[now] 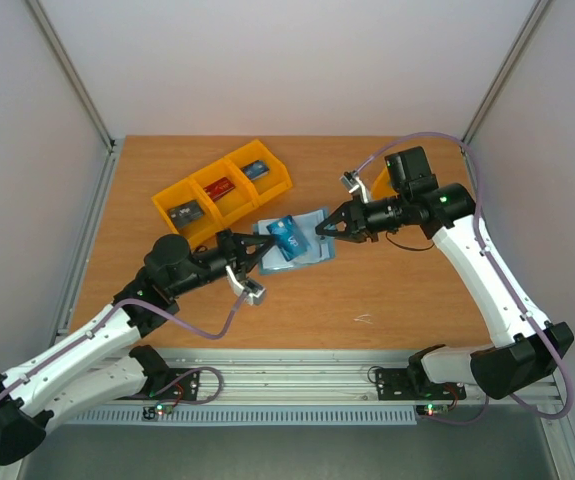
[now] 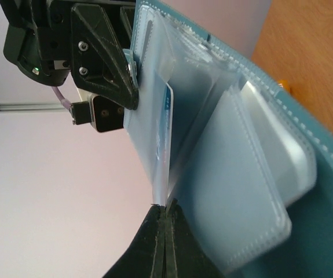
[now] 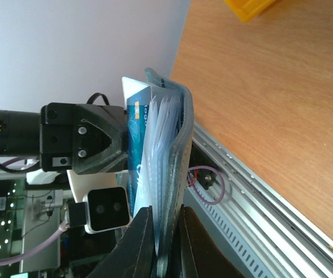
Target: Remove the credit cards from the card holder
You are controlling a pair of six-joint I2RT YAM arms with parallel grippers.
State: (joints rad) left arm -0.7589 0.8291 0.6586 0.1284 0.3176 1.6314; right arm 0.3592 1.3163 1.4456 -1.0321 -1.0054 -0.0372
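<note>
**Drawing the blue card clear of the wallet**

Left gripper [image 1: 250,252] pinched shut on a clear pocket sleeve; right gripper [image 1: 324,228] clamped on the card holder [image 1: 307,240], held above the table [image 1: 387,290]. Best: steady hold, blue card [image 1: 287,236] drawn straight along its pocket. Beyond, orange bins [image 1: 222,190] holding cards.

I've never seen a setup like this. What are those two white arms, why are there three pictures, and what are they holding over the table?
Two robot arms are bolted at the table's near edge. One picture looks down from above; the others come from a camera on each wrist. Together the arms hold a blue-teal card holder, opened. The right gripper pinches its cover. The left gripper pinches a clear pocket that a blue credit card sticks out of. Behind stand orange bins, each with a card inside.
</note>
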